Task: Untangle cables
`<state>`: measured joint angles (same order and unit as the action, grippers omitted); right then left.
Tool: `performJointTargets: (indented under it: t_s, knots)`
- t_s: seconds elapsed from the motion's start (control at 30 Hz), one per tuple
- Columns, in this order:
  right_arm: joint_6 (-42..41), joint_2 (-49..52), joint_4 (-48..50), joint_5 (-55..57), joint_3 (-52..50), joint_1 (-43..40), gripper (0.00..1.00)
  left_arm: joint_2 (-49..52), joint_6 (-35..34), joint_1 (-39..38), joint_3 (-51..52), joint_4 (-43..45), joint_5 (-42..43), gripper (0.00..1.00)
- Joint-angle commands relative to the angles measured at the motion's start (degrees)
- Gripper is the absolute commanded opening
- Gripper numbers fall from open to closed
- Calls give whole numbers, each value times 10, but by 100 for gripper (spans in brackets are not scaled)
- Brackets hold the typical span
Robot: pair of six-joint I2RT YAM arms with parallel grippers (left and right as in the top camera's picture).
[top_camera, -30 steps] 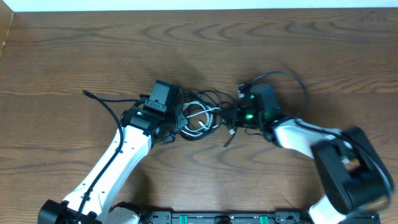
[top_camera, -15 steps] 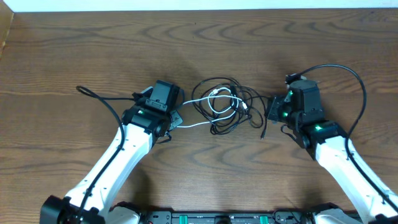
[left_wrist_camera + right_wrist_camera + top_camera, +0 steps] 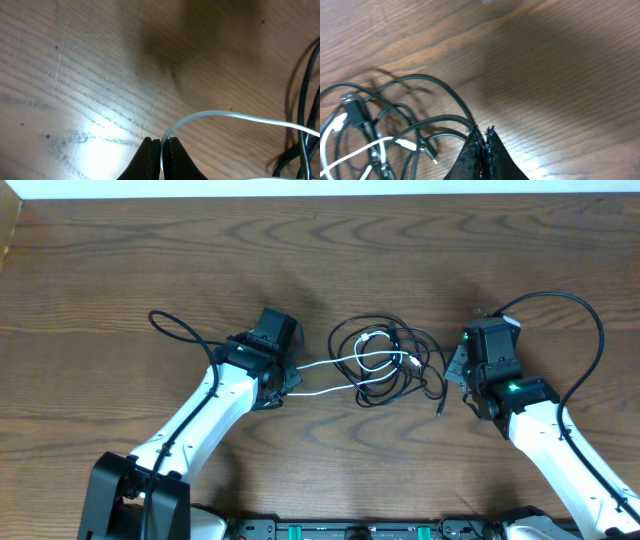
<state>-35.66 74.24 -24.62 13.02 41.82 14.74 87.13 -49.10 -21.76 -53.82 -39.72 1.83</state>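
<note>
Shifted rightward vs. 0.5 s earlier: cables [image 3: 385, 362], now btwn the two sets of fingers. Left gripper [image 3: 161, 144] pinched on white cable [image 3: 235, 117]; right gripper [image 3: 482, 136] pinched on black cable [image 3: 437, 119]. Surface: dark wood-grain table [image 3: 120, 270]; pale strip [image 3: 300, 188] at far edge.

A dark brown wood-grain table [image 3: 120, 270] is shown from above, its grain running left to right. Near the middle, a loose tangle of thin black cables [image 3: 400, 376] is spread on the bare wood. A white cable [image 3: 320, 366] is looped through the tangle and drawn out to the left in two strands. A small black plug end [image 3: 441, 409] is seen at the tangle's lower right.
</note>
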Motion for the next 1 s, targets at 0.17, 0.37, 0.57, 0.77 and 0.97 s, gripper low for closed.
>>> performJointTargets:
  t_s: [0.17,0.37,0.57,0.77,0.97]
  knots:
    - [-45,-4,-2,-52,-1,-2,47,2,2,4,-6,-10,-1,8]
    - [-82,-3,6,-237,-1,10,57,2,2,4,-6,-9,-1,8]
    - [-82,2,14,-262,-2,76,59,2,2,4,-6,-9,-1,8]
    - [-83,28,21,-197,-3,132,55,2,2,4,-6,-3,-1,8]
    - [-145,55,-27,-219,-3,146,54,2,2,4,-6,3,-1,8]
